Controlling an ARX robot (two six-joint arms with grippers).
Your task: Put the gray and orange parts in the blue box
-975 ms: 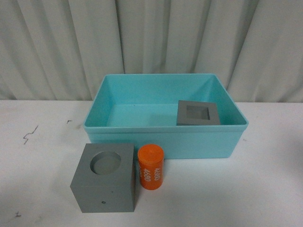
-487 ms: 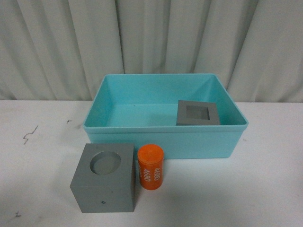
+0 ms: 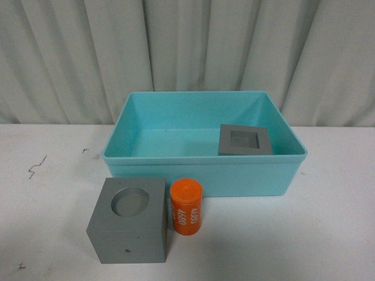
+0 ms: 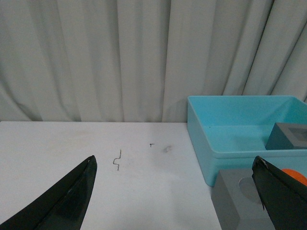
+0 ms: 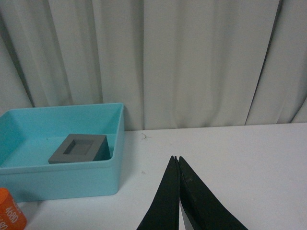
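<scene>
No change since last second: round-recess cube, orange cylinder pending at 7 o'clock of blue box. Left gripper wide; right gripper pinched closed, empty.

Two gray cubes are showing: the gray cube with round recess and the gray cube with square recess. One orange cylinder with white digits is showing. One turquoise-blue box is showing.

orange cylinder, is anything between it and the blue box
Nothing visible does. The orange cylinder stands just in front of the blue box. The round-recess gray cube sits beside it, not in the path. Only the box's near wall must be cleared.
</scene>
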